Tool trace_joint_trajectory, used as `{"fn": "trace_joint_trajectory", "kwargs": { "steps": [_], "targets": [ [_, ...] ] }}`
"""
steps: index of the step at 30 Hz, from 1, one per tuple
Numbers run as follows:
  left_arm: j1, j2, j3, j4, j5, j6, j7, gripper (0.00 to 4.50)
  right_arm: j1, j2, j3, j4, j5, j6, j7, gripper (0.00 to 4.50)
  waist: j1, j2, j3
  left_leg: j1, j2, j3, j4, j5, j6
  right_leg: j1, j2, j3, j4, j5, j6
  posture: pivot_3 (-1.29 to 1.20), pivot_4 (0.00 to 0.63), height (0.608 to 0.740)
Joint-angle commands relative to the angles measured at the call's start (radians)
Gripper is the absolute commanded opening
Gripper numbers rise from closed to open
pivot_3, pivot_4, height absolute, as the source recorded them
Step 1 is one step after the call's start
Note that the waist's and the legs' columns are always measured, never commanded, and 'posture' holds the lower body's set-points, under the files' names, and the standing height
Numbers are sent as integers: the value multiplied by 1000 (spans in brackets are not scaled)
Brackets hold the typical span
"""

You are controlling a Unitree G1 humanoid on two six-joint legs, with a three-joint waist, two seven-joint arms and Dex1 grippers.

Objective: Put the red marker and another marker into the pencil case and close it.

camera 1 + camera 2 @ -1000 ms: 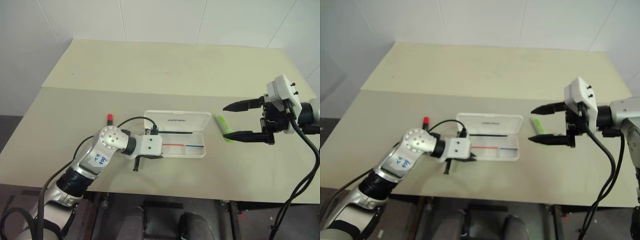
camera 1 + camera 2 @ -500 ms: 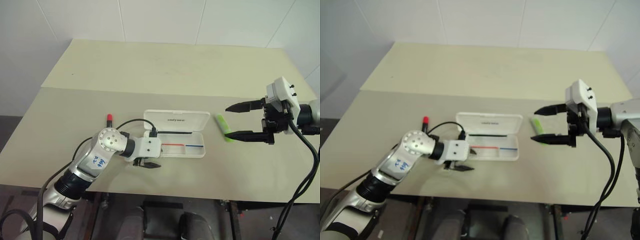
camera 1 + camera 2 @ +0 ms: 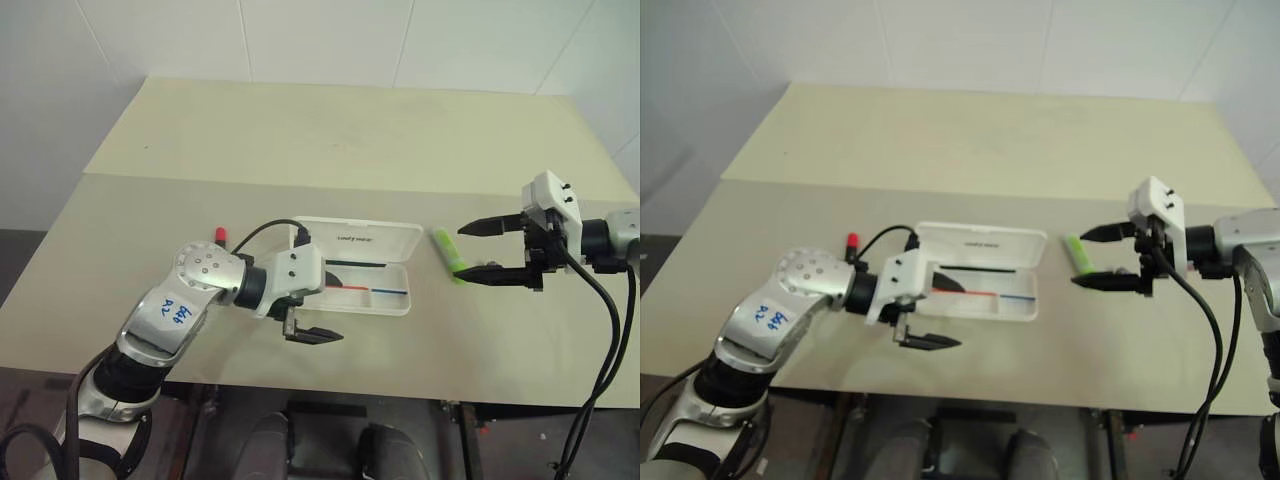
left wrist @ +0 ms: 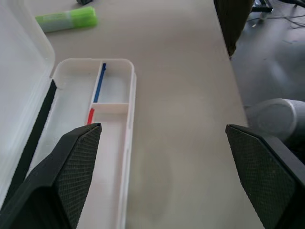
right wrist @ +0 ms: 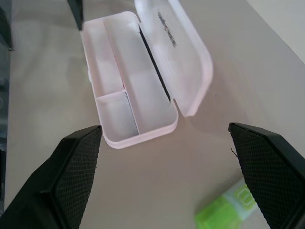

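Pencil case (image 3: pixel 355 268) is seen lying open near the middle of the pale beige table (image 3: pixel 330 140) in the left eye view, its lid folded back toward twelve o'clock and red and blue stripes showing in the tray. White tiled walls rise behind the table, and dark floor is seen past its near edge. The far half of the table is bare and offers open room; the case sits closer to the near edge. Small dark print is carried on the lid, too small to be read with certainty here. The red marker (image 3: pixel 219 236) lies at nine o'clock of the case, only its red cap visible behind the left arm, which bears a white sticker with blue handwriting that cannot be read. The left gripper (image 3: pixel 310 318) is held with its fingers wide apart and empty, at seven o'clock of the case, near the table's front edge. The green highlighter (image 3: pixel 448 254) lies at three o'clock of the case, just beside it, and the right gripper (image 3: pixel 478 249) is held spread wide just to its right, empty. In the left wrist view the tray's divider and stripes are shown between the parted fingers (image 4: pixel 71 167). In the right wrist view the lid's dark print is seen, and the highlighter's green end lies between the parted fingers (image 5: pixel 76 167).
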Motion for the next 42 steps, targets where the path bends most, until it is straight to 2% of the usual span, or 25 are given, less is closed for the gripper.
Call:
{"fn": "trace_joint_trajectory", "kwargs": {
  "steps": [1, 4, 7, 12, 15, 17, 19, 21, 22, 25, 28, 30, 32, 38, 42],
  "targets": [
    [1, 15, 64, -77, -68, 40, 27, 4454, -41, 30, 19, 46, -55, -44, -40, 4500, -3, 0, 0, 0, 0, 0, 0, 0, 0, 0, 0, 0, 0, 0, 0, 0, 150, 740],
    [3, 37, 161, -116, -142, 72, 42, 4454, -62, 55, 29, 78, -76, -53, -46, 4500, -2, 1, 0, 0, 0, 0, 0, 0, 0, 0, 0, 0, 0, 0, 0, 0, 150, 740],
    [-2, 86, 329, -150, -233, 121, 61, 4454, -72, 42, 4, 68, -45, -36, -4, 4500, -2, 1, 2, 0, 1, 0, 0, 0, 0, -1, 0, 0, 0, 0, 0, 0, 150, 740],
    [-11, 280, 665, -124, -354, 172, 43, 4454, -136, -37, -27, 95, -45, -82, 74, 4500, -4, 2, 4, 0, 0, 1, 0, 0, 0, -2, 1, 1, 0, 0, 0, 0, 150, 740],
    [-22, 376, 797, -63, -402, 184, 42, 4454, -224, -61, -39, 113, -23, -87, 120, 4500, -5, 3, 4, 1, 0, 2, -1, 0, -1, -2, 1, 2, 0, 0, 0, 0, 150, 740],
    [-25, 435, 833, 17, -373, 198, 96, 4454, -312, -46, -54, 122, 12, -77, 145, 4500, -6, 3, 4, 1, 1, 2, -2, -1, -1, -3, 1, 3, 0, 0, 0, 0, 150, 740],
    [10, 482, 808, 79, -301, 180, 158, 4454, -375, -17, -67, 120, 56, -57, 156, 4500, -8, 4, 5, 2, 1, 3, -4, -1, -2, -4, 2, 4, 1, 0, 0, 0, 150, 740],
    [17, 456, 705, 167, -199, 235, 330, 4454, -434, 42, -96, 53, 192, 50, 164, 4500, -8, 4, 5, 4, 1, 5, -7, -1, -2, -5, 2, 6, 1, 0, 0, 0, 150, 740],
    [-2, 414, 661, 208, -158, 266, 425, 4454, -452, 71, -104, 18, 246, 96, 158, 4500, -7, 4, 4, 5, 2, 6, -7, -1, -2, -4, 2, 7, 1, 0, 0, 0, 150, 740],
    [-23, 300, 563, 244, -97, 325, 580, 4454, -449, 118, -96, -77, 313, 158, 133, 4500, 0, 2, 5, 4, 2, 6, -8, 0, -2, -6, 2, 7, 4, 0, 0, 0, 150, 740],
    [-61, 120, 550, 211, -56, 433, 762, 4454, -398, 127, -89, -153, 329, 175, 115, 4500, 5, -9, 4, -5, 1, 7, -6, -1, 0, -13, 1, 8, 7, 0, 1, 0, 150, 740],
    [-73, -1, 570, 164, -35, 509, 865, 4454, -370, 127, -97, -186, 341, 190, 98, 4500, 4, -12, 4, -15, 1, 7, 0, -2, 1, -20, 1, 9, 7, 1, 2, 0, 150, 740],
    [-61, -102, 583, 92, 6, 579, 960, 4454, -342, 121, -108, -212, 346, 191, 85, 4500, 2, -13, 4, -18, 0, 8, 2, -3, 2, -21, 1, 9, 5, 1, 3, 0, 150, 740],
    [-35, -251, 588, -99, 61, 823, 1075, 4454, -280, 105, -127, -254, 350, 193, 59, 4500, -2, -13, 4, -15, 2, 10, -3, -3, 1, -20, 2, 10, 1, 2, 4, 0, 150, 740],
    [-13, -303, 570, -99, 92, 848, 1111, 4454, -277, 115, -115, -250, 346, 177, 63, 4500, 1, -13, 4, -13, 2, 11, -2, -3, 1, -18, 2, 11, 1, 2, 4, 0, 150, 740]
  ]
}}
